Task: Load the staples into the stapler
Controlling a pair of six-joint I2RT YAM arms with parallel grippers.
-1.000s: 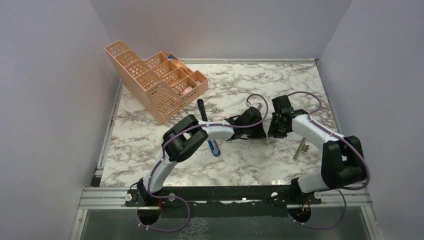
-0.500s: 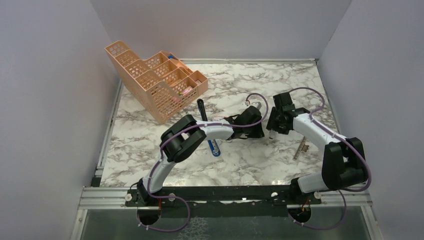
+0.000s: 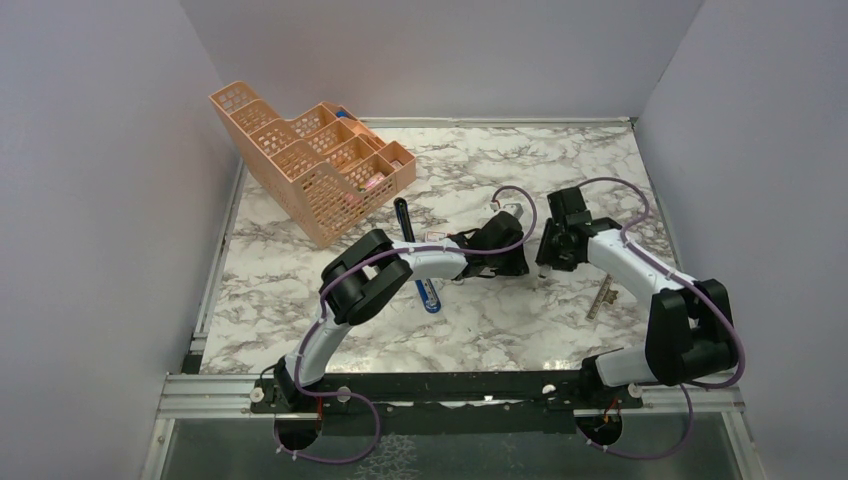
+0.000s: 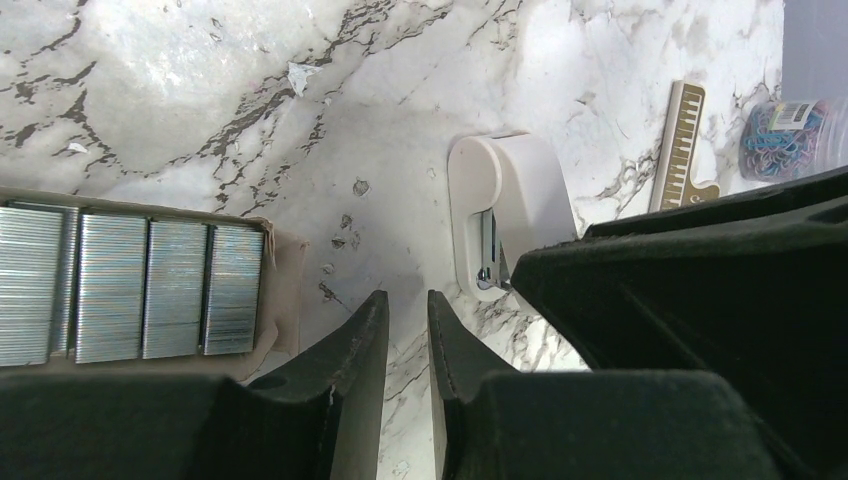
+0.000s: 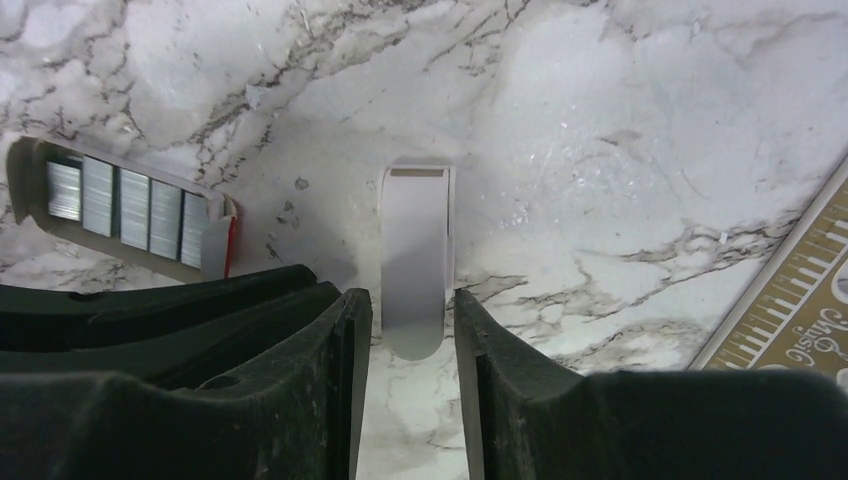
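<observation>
A peach plastic mesh organiser (image 3: pixel 300 165) with stepped compartments stands at the far left corner of the marble bench (image 3: pixel 480 325). An open cardboard box (image 5: pixel 213 250) with a red-edged flap lies flat, and a small white rounded plastic piece (image 5: pixel 417 255) lies just beside its open end. Towards the right edge lies a gold ruler (image 4: pixel 683 145), with a clear tub of coloured paper clips (image 4: pixel 785 135) near its end.

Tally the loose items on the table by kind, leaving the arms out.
Stapler: 1
Box of staples: 1
Small white device: 1
Ruler: 1
Tub of paper clips: 1
Mesh organiser: 1
Small white-and-red item: 1
Total: 7
</observation>
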